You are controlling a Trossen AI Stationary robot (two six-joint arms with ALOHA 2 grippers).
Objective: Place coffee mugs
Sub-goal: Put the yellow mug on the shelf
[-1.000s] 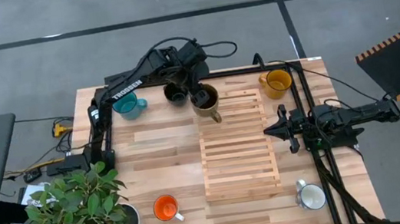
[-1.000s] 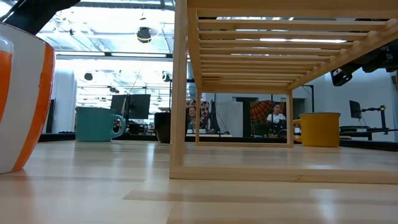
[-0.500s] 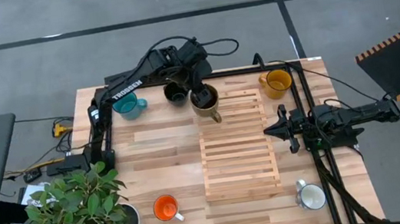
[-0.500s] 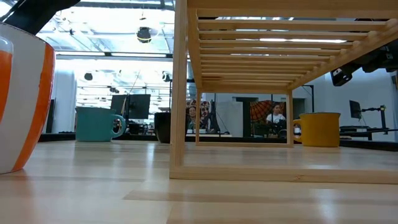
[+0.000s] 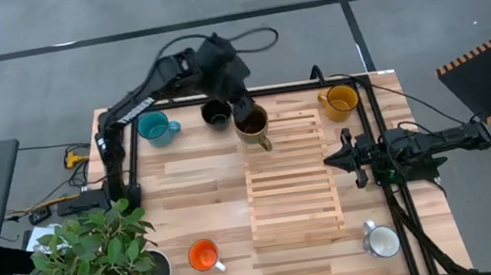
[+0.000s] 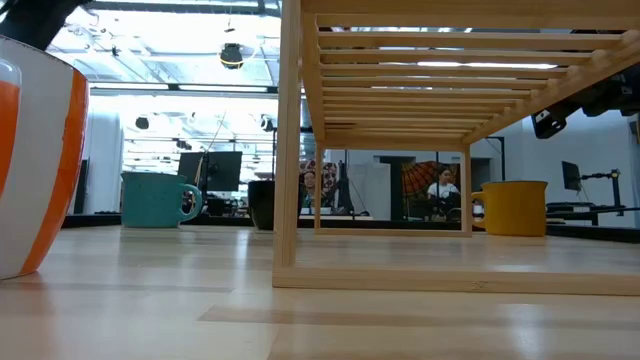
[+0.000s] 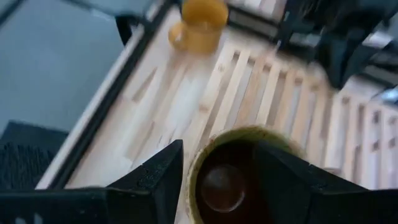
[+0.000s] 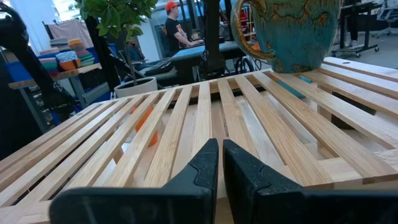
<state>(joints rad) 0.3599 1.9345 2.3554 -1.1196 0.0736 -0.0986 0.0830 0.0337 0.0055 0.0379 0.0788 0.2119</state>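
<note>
Brown mug (image 5: 252, 123) sits on slatted rack (image 5: 292, 184) at its upper-left corner, upper centre of high view. Left gripper (image 5: 240, 108) above it, fingers spread either side of rim, not clamping. Right gripper (image 5: 344, 157) waits at rack's right edge, fingers closed, empty. Remaining mugs off rack.

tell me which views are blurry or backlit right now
Left wrist view: soft blur over the brown glazed mug and mustard-yellow mug. Low view: bright ceiling lights behind, orange-and-white mug looms out of focus. High and right wrist views read sharp.
</note>
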